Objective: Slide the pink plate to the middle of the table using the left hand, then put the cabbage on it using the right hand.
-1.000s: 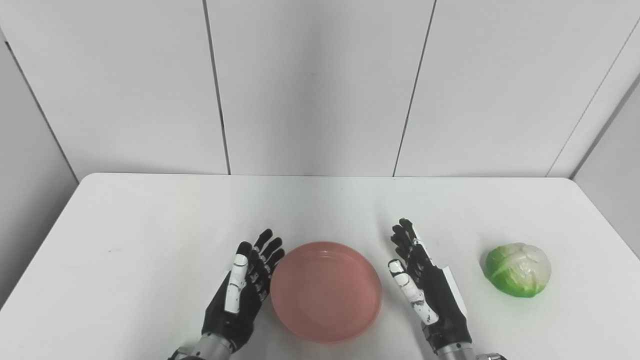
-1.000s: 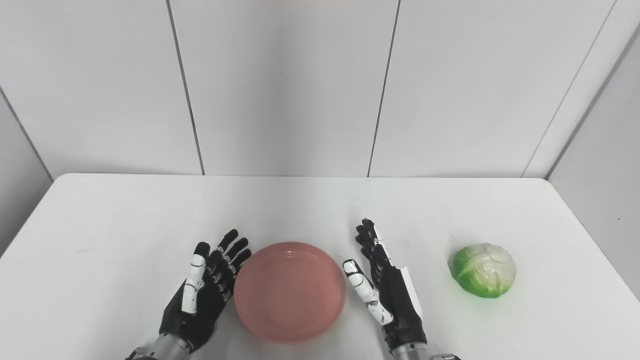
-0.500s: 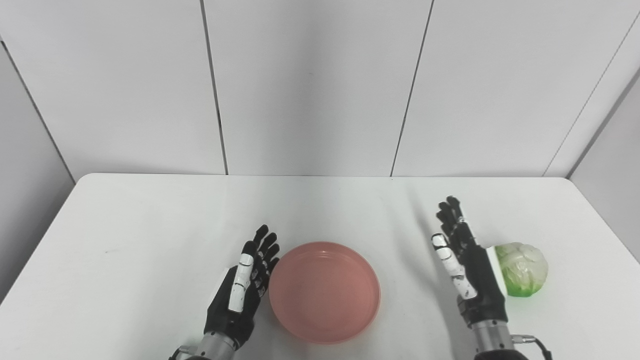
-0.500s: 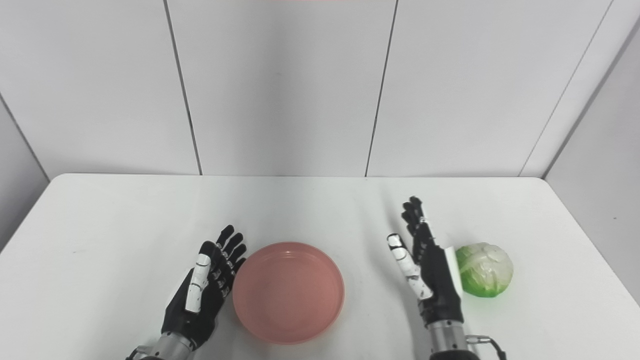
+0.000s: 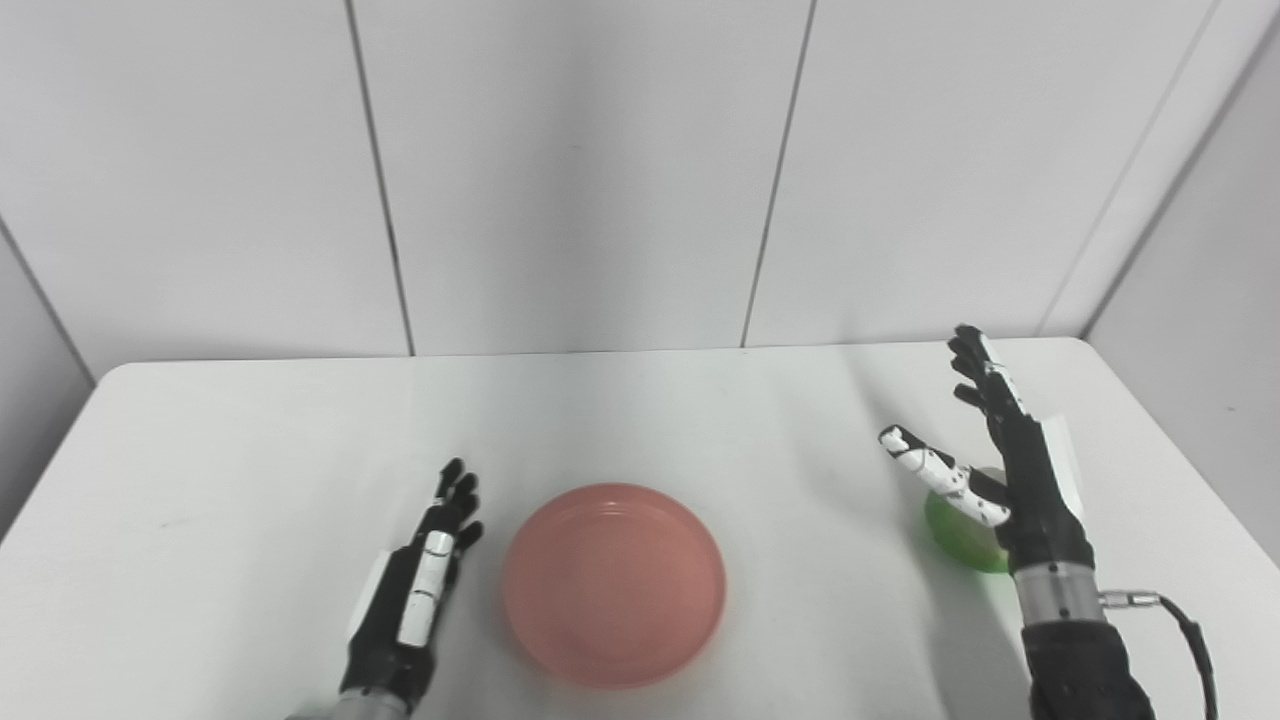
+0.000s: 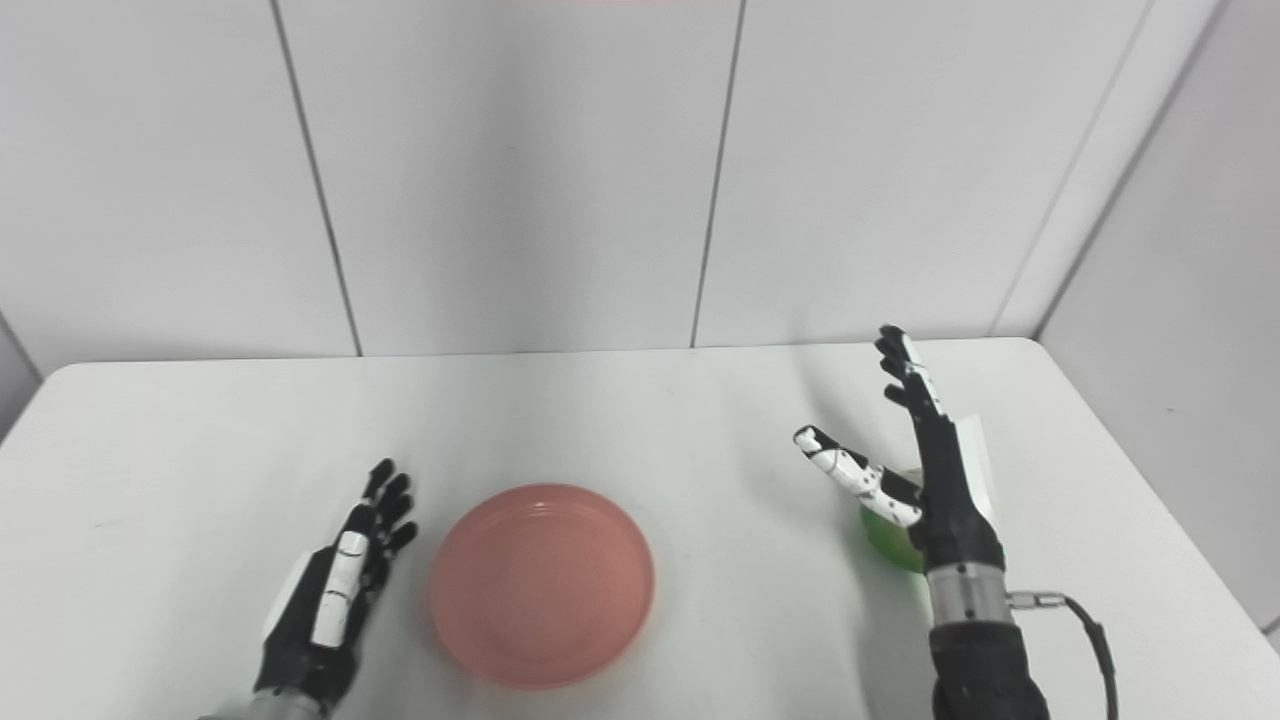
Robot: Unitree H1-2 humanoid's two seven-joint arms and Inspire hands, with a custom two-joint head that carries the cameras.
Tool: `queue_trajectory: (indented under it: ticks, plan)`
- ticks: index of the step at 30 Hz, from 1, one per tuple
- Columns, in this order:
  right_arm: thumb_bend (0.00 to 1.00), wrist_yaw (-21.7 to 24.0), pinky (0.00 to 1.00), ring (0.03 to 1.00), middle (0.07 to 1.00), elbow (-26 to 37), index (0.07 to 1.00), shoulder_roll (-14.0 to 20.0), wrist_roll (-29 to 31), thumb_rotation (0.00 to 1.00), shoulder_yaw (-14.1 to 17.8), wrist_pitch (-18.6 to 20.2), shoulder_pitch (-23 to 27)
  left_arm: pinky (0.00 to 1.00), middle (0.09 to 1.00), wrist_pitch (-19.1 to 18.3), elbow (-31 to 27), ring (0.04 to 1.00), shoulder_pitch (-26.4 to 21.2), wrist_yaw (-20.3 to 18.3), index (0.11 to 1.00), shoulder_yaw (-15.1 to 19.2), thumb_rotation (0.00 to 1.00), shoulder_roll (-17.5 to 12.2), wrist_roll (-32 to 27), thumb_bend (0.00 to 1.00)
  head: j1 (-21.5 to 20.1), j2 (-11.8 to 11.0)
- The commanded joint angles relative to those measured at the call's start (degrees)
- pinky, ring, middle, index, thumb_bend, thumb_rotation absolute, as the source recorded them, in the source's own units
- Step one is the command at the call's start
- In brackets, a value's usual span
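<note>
While the whole view has shifted (camera moved, not the things), the table [image 5: 250,430] and pink plate [image 5: 613,585] read as unchanged: plate sits empty near the table's middle, close to the front edge, so the slide step looks done. Left hand [image 5: 418,595] has backed off the plate rim it was beside a second ago; now just beside it, not touching, fingers straight, holding nothing. Right hand [image 5: 1005,455] has crossed from beside the plate to over the cabbage [image 5: 962,540], fingers spread wide, thumb out toward the plate, nothing gripped yet. Cabbage is at table right, well apart from the plate, mostly hidden behind the hand. Roundish, no clear long axis or pointing direction visible. Judgement: grasp comes next.
</note>
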State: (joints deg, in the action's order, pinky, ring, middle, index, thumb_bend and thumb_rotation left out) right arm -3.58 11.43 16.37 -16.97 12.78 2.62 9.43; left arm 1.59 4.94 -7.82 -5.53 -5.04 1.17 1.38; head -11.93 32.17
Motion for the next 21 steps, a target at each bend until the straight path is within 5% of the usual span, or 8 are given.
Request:
queue_trajectory:
  ticks: [1, 5, 9, 13, 21]
  plan:
    - [0.88, 1.0, 0.89, 0.916, 0.908, 3.6, 0.915, 2.8, -2.6, 0.65, 0.9, 6.9, 1.2, 1.0, 1.0, 3.3, -1.2, 1.0, -0.8, 1.5, 1.0, 0.6, 0.98, 0.0, 1.0, 0.78, -1.6, 0.1]
    - [0.88, 5.7, 0.94, 0.963, 0.949, 7.0, 0.932, 6.4, -4.0, 0.57, 0.4, 17.5, 1.4, 1.0, 1.0, 2.9, -1.1, 1.0, -0.4, 0.5, 1.0, 0.9, 0.96, -1.0, -0.1, 0.8, -5.1, 0.1]
    - [0.94, 6.8, 0.89, 0.953, 0.95, 8.2, 0.932, 8.5, -7.4, 0.55, -0.1, 23.0, 2.0, 1.0, 1.0, 3.0, -0.7, 1.0, -0.5, -1.2, 1.0, 1.3, 0.98, -2.8, -2.0, 0.78, -9.9, 0.0]
    - [0.97, 8.2, 0.92, 0.956, 0.93, 6.7, 0.948, 9.5, -14.0, 0.41, -1.4, 24.3, 2.8, 1.0, 1.0, 3.3, 0.4, 1.0, -1.0, -3.0, 1.0, 2.3, 0.98, -3.8, -5.1, 0.77, -13.0, -0.8]
    - [1.0, 11.8, 0.99, 0.972, 0.957, 5.7, 0.948, 8.4, -22.7, 0.35, -6.3, 24.3, 3.5, 1.0, 1.0, 7.2, 3.9, 1.0, -1.7, -6.5, 1.0, 4.8, 0.96, -6.3, -9.9, 0.74, -17.3, -0.8]
